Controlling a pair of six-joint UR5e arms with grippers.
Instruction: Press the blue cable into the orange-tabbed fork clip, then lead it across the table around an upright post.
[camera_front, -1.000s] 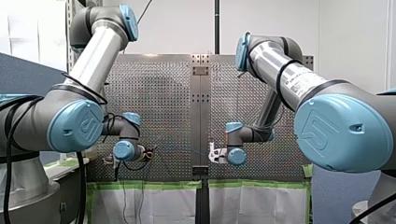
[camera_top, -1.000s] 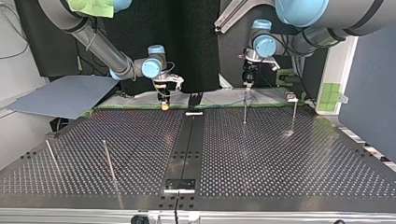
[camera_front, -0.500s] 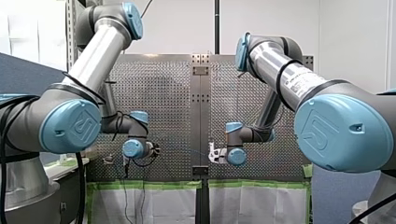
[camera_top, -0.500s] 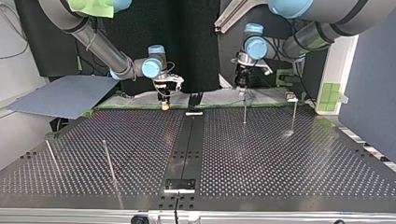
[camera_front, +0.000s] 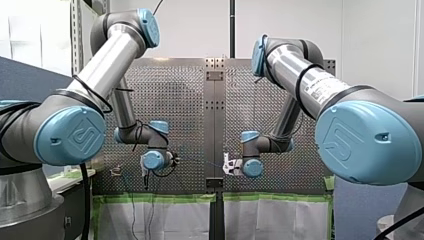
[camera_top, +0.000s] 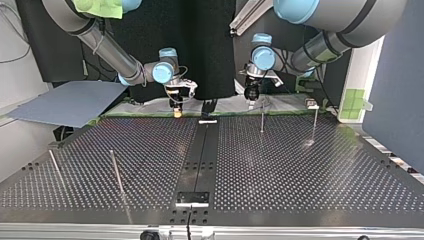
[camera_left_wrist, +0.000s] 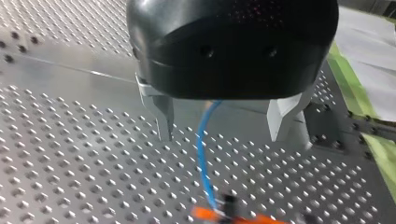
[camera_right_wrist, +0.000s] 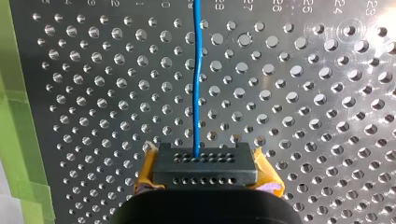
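Blue thin cable (camera_left_wrist: 201, 158) runs between the wide-spread metal fingers of my black left gripper (camera_left_wrist: 220, 137), which grip nothing, and on to the orange-tabbed fork clip (camera_left_wrist: 224, 215) on the perforated metal counter (camera_left_wrist: 70, 163). In the right wrist view, my right gripper (camera_right_wrist: 204, 161), yellow pads showing at its sides, has its fingers closed on a black block on the cable, which leads straight ahead over the holes. In the top view, a slim upright metal post (camera_top: 262, 120) stands near my left gripper.
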